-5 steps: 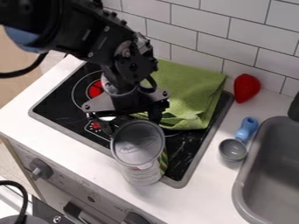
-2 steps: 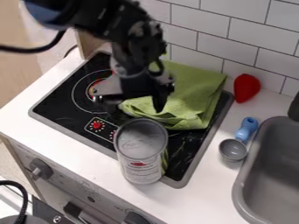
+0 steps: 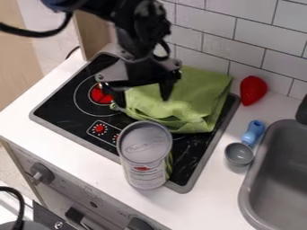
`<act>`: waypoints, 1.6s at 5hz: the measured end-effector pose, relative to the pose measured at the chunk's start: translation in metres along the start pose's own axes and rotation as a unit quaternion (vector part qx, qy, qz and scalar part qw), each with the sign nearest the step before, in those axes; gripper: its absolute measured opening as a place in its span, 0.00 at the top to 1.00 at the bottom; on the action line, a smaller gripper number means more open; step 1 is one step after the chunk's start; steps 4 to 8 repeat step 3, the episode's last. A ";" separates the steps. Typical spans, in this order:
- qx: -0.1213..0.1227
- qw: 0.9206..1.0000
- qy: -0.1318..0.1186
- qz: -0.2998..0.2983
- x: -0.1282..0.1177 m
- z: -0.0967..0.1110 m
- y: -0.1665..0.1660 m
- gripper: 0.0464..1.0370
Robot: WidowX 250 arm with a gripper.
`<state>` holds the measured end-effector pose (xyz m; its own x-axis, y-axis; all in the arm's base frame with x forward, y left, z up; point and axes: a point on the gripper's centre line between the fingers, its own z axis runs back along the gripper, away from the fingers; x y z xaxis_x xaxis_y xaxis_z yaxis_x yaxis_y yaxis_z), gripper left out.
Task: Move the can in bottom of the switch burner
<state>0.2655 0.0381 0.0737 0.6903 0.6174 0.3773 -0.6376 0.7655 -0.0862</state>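
Note:
The black gripper (image 3: 142, 99) hangs over the green cloth near the middle of the stove, behind the can, its two fingers apart with no can between them. A grey-lidded can (image 3: 144, 164) stands upright at the stove's front edge, apart from the gripper. The can hides part of the stove's front rim and the right end of the burner switch panel (image 3: 99, 129), which lies to the can's left. Behind that panel, the red burner (image 3: 100, 95) shows left of the gripper.
A green cloth (image 3: 198, 94) covers the stove's back right part. On the counter to the right are a red strawberry-like object (image 3: 253, 90) and a blue-handled grey scoop (image 3: 240, 153), beside the grey sink (image 3: 249, 197). The tiled wall (image 3: 240, 45) bounds the back.
The gripper has drawn back from behind the can toward the wall, uncovering the switch panel and red burner. The can has shifted slightly and its lean has lessened.

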 end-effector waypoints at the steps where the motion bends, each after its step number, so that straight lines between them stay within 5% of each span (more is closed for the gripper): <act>1: 0.010 0.998 0.013 -0.056 0.012 -0.011 0.016 0.04; 2: 0.020 0.983 0.033 -0.181 0.034 -0.020 0.039 0.04; 3: 0.024 0.974 0.020 -0.225 0.059 -0.023 0.060 0.04; 8: 0.024 0.974 0.020 -0.225 0.059 -0.023 0.060 0.04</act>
